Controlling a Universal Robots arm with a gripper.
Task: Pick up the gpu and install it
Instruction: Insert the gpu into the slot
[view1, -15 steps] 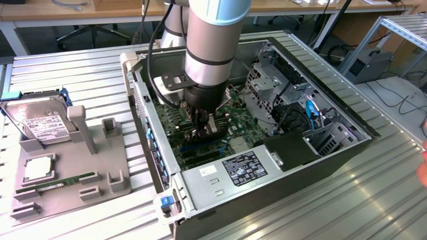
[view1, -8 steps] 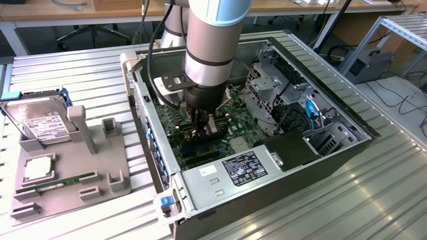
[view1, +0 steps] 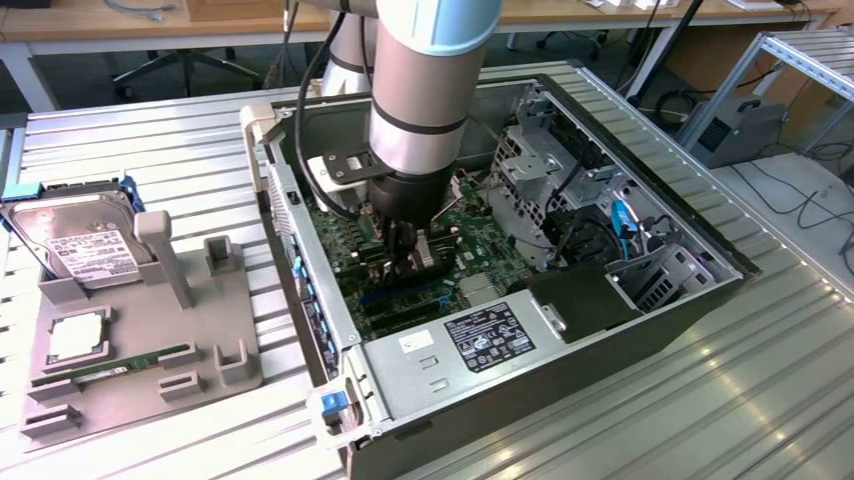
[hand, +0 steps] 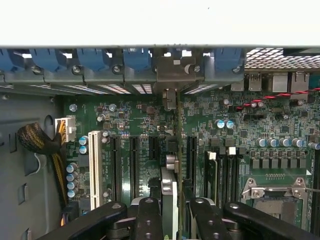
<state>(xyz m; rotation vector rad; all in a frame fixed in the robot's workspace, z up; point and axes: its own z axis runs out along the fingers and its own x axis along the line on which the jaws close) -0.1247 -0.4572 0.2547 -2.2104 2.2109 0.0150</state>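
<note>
Standing on edge between the black fingers (hand: 170, 212), the thin gpu card with green board and silvery metal edge (hand: 169, 187) is clamped from both sides and held low over the green motherboard (hand: 250, 125) inside the open grey computer case (view1: 641, 330). The card is seen lined up along the row of long black expansion slots (hand: 134, 167), with its bracket end toward the blue-clipped rear wall (hand: 135, 60). Misalignment is judged the main risk: an off-slot push could bend the card or stress the board. On the desk (view1: 160, 150), a grey moulded tray (view1: 200, 350) is seen holding a silver hard drive (view1: 80, 250) and a narrow green memory stick (view1: 114, 368).
</note>
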